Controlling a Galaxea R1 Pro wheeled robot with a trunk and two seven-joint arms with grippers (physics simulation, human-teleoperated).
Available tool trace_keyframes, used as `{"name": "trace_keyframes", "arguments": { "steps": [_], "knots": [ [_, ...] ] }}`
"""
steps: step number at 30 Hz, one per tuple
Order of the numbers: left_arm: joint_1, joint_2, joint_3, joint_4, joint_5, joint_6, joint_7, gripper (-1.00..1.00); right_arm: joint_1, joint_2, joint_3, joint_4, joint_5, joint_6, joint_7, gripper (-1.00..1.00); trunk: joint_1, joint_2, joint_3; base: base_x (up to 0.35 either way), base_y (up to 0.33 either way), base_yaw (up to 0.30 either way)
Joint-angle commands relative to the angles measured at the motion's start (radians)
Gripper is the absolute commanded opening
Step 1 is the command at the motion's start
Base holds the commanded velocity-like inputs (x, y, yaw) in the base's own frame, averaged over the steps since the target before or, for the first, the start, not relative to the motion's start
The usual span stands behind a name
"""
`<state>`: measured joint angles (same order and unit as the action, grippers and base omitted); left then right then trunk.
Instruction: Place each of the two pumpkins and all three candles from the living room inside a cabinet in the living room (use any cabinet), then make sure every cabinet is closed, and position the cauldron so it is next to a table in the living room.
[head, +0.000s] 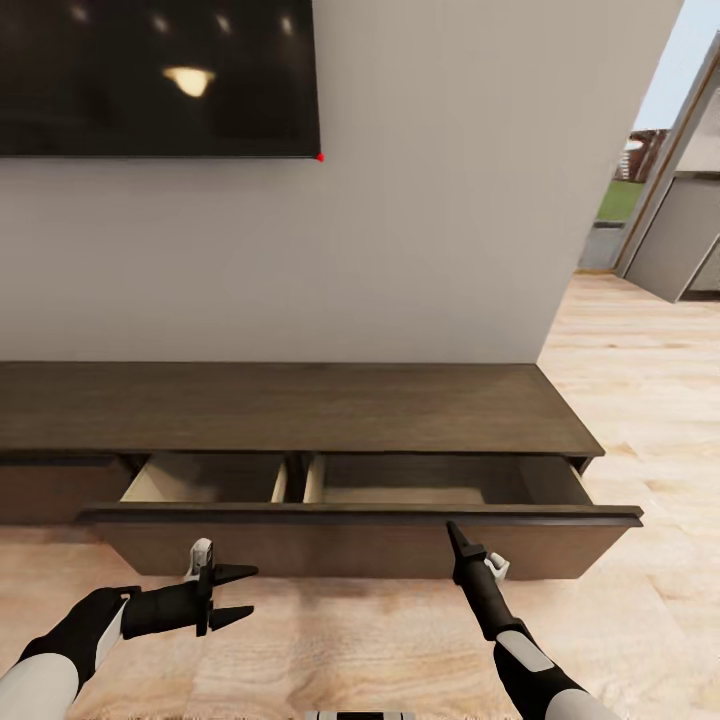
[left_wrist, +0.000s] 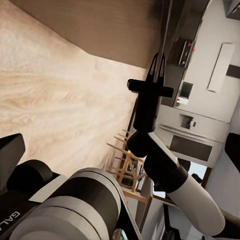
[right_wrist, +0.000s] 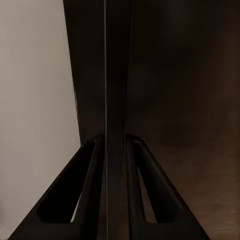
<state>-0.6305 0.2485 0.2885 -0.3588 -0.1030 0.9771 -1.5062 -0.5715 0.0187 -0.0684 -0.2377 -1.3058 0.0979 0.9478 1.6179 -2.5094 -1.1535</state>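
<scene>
The long dark-brown cabinet (head: 300, 405) stands against the wall with one wide drawer pulled out. The part of the drawer's pale inside (head: 400, 485) that I can see holds nothing. My right gripper (head: 452, 528) points up at the top edge of the drawer front (head: 360, 548). In the right wrist view its fingers (right_wrist: 97, 150) close on either side of that thin dark panel (right_wrist: 117, 75). My left gripper (head: 250, 590) hovers open and empty in front of the drawer, low over the floor. Pumpkins, candles, cauldron and table are out of view.
A black TV (head: 150, 75) hangs on the white wall above the cabinet. Light wooden floor (head: 350, 650) runs in front and to the right toward an opening (head: 660, 210). The left wrist view looks past my right gripper (left_wrist: 160, 57) to grey kitchen units (left_wrist: 200, 115) and wooden chairs (left_wrist: 127, 165).
</scene>
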Motion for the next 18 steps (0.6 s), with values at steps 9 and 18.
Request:
{"name": "trace_keyframes", "arguments": {
  "steps": [9,18],
  "knots": [
    [0.000,0.000,0.000,0.000,-0.001,0.000,0.000,1.00,0.001,0.000,-0.002,0.002,-0.001,0.002,0.003,-1.00,0.000,0.000,0.000,-0.158,0.000,0.000],
    [0.000,0.000,0.000,0.000,-0.001,0.000,0.000,1.00,0.001,-0.002,-0.003,0.001,-0.002,0.002,0.003,-1.00,0.000,0.000,0.000,-0.104,0.000,0.000]
  ]
}}
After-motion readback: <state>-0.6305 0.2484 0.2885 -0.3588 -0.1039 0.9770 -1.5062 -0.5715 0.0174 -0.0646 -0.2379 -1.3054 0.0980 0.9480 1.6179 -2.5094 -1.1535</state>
